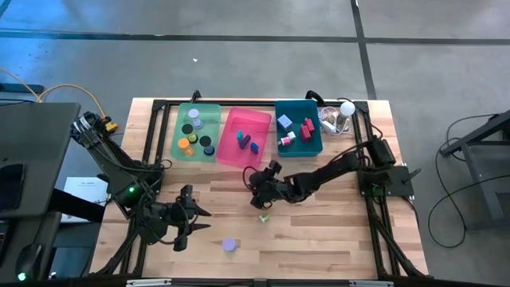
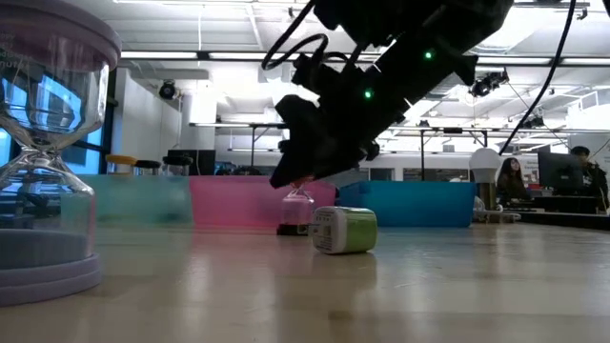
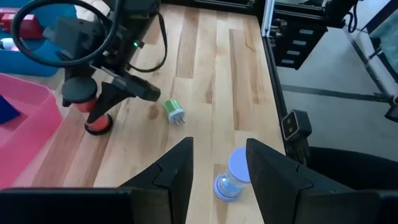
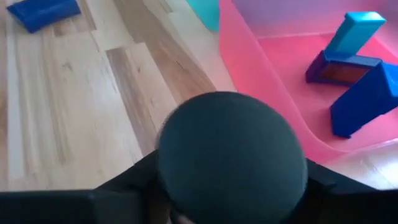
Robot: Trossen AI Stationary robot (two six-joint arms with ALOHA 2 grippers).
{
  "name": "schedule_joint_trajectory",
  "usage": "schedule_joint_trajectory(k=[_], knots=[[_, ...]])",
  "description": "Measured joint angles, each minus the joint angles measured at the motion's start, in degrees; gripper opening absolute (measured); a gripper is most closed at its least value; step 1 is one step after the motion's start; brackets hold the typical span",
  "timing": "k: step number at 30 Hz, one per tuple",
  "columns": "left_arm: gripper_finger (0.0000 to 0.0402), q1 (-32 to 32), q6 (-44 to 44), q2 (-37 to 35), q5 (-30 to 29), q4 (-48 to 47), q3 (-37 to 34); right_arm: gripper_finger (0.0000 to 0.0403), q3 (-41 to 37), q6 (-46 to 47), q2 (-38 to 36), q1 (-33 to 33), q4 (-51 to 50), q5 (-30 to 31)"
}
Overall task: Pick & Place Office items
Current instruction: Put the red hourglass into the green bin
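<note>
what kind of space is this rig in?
Probably a robotics lab or workshop: concrete floor around a wooden table, ceiling strip lights, and a person at desks behind.

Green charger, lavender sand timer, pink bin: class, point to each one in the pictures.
green charger [image 2: 344, 231]: low view, on its green side.
lavender sand timer [image 1: 229, 245]: high view, on its round top cap.
pink bin [image 1: 233, 151]: high view, on its bare floor.

Three bins [image 1: 197, 151] behind; plug [image 1: 263, 217] beside the hourglass [image 1: 229, 245] (apart)
</note>
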Motion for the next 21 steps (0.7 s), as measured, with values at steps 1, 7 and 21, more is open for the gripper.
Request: schedule_joint_trajectory(k=[1,7,21], knots=[[0.0143,0.0,0.2,0.0,0.0,0.0,0.0,0.0204,0.0,-0.4,0.0,0.0,0.1,-0.1],[0.0143,0.0,0.9,0.0,0.0,0.0,0.0,0.0154,0.0,-1.6,0.0,0.0,1.8,-0.6],[0.0143,0.0,6.0,0.1,0.0,-5.2,-0.1,0.0158,0.1,-4.9,-4.2,3.5,8.8,-1.6]])
